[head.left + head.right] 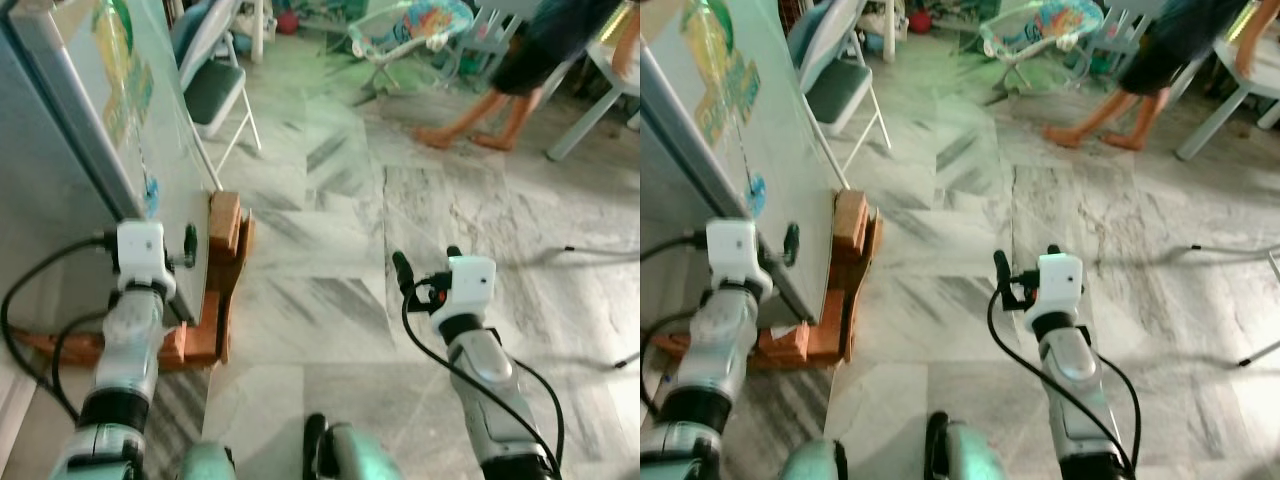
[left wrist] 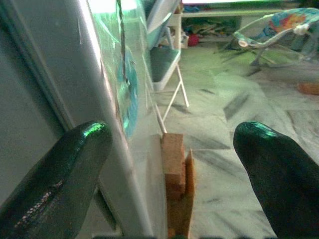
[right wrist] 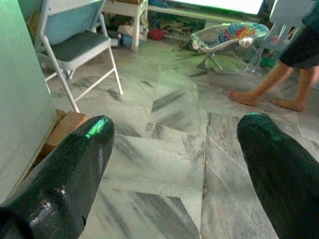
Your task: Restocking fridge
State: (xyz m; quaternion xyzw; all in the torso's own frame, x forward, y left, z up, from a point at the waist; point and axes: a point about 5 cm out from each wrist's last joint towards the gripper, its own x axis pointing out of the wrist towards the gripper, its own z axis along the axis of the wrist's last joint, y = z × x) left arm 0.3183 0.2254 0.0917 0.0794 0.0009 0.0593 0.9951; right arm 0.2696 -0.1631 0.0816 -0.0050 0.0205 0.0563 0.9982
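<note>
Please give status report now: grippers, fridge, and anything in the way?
Left gripper open, at edge of tall grey-white fridge. Right gripper open, empty, over marble floor. Fridge shut. Person walking beyond, folding chair nearby.

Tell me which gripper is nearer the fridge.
Left. The left gripper is right at the fridge door's edge; the right gripper hangs over open floor, well to the fridge's right.

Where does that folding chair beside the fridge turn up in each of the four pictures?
Left eye view: folding chair at upper left, behind the fridge.
Right eye view: upper left again.
Left wrist view: upper middle, past the fridge's edge.
Right wrist view: upper left.
Shared landmark: the bricks under the fridge's corner.
</note>
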